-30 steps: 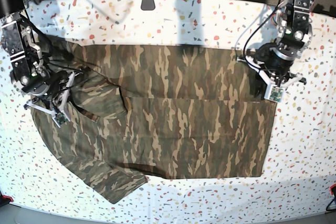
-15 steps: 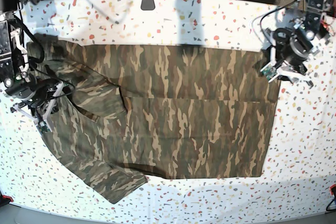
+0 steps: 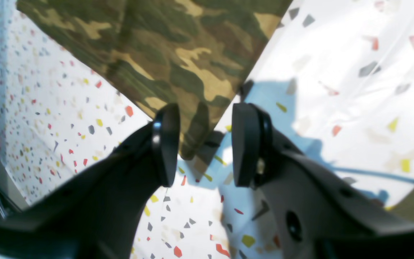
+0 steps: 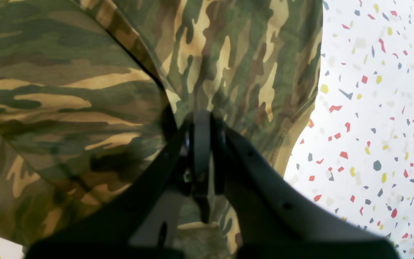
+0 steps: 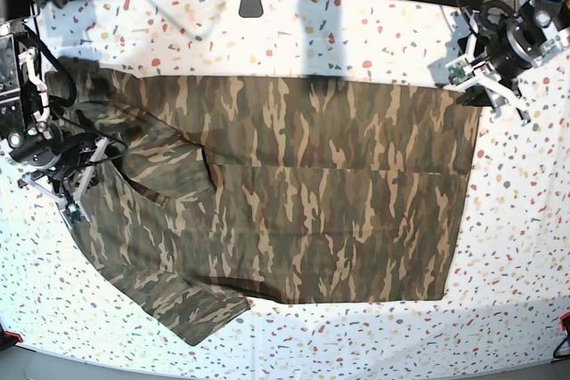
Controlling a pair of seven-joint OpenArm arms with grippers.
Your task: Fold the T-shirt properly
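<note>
Left wrist view: our left gripper [image 3: 199, 144] fills the lower half of the frame, jaws spread with a clear gap, nothing held. A corner of the T-shirt [image 3: 164, 54] shows in that gap, lying on the table [image 3: 336, 72] beyond the tips; the cloth runs from there to the upper left of the frame. We see no contact between the pads and the cloth. Bare speckled surface on both sides of the corner.

Right wrist view: our right gripper [image 4: 202, 144] sits at lower centre, jaws pressed together with no gap. Camo cloth [image 4: 67, 100] is all around and right behind the tips, with a raised fold running from top centre down toward them. We cannot tell whether any cloth is pinched between the pads. Speckled table [image 4: 379, 108] shows at the right of the frame, past the shirt edge.

Base view: the shirt [image 5: 321, 193] lies spread across the middle of the table [image 5: 294, 33], folded once lengthwise, with a crease line across the middle. One sleeve points to the lower left of the frame. Right gripper [image 5: 71, 206] is at the left edge of the frame, over the shirt's collar end. Left gripper [image 5: 463, 86] is in the upper right, just beside the shirt's upper right corner.
</note>
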